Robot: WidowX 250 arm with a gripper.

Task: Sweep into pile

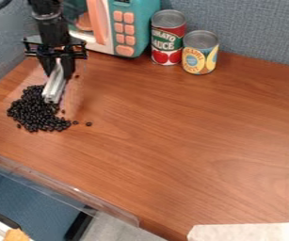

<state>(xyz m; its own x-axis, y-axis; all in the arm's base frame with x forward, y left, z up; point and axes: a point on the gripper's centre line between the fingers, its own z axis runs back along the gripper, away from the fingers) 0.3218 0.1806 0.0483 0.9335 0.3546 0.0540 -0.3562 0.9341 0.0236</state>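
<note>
At the left of the work surface the black gripper [59, 71] hangs down, shut on a silvery sweeping tool [54, 88]. The tool slants down and its lower end stands at the upper right part of a heap of small black beans [33, 112]. Most of the beans lie close together left of and below the tool. A few loose ones are at the heap's right edge, and a bean or two lie higher up, beside the gripper.
Behind, right of the arm, stands a teal and white toy microwave [129, 30], then a tomato sauce can [168, 38] and a yellow-labelled can [200, 52]. A clear edge strip [65, 186] borders the table's lower left; pale tape [247, 232] lies lower right.
</note>
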